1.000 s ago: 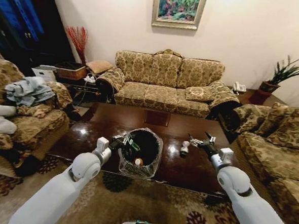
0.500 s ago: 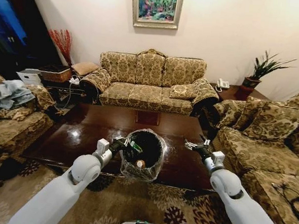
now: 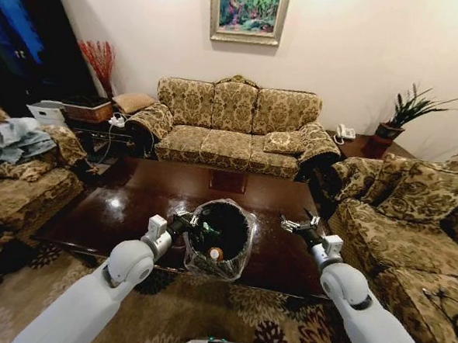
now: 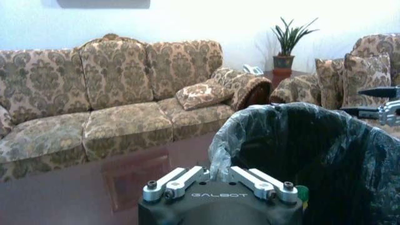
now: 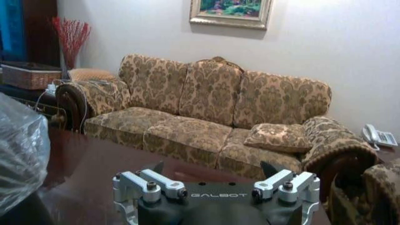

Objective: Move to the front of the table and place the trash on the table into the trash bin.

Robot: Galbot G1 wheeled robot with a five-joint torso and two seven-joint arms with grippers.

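Observation:
The black trash bin (image 3: 219,235), lined with a crinkly clear bag, is held up by my left gripper over the near edge of the glossy dark table (image 3: 145,205). My left gripper (image 3: 188,222) is shut on the bag at the bin's rim; in the left wrist view the gripper (image 4: 218,171) pinches the plastic of the bin (image 4: 300,140). Inside the bin lie an orange bottle with a white cap (image 3: 214,253) and a green bottle (image 3: 205,231). My right gripper (image 3: 294,222) hovers open over the table to the right of the bin, and in the right wrist view the gripper (image 5: 211,167) holds nothing.
A patterned sofa (image 3: 232,125) stands behind the table, an armchair (image 3: 18,182) to the left and another sofa (image 3: 413,214) close on the right. A potted plant (image 3: 407,112) and a phone (image 3: 345,133) stand at the back right. Patterned rug (image 3: 205,310) lies underfoot.
The whole view has shifted, so the camera moved. A small white bottle that lay on the table by the right gripper one second ago no longer shows. Both arms keep their pose.

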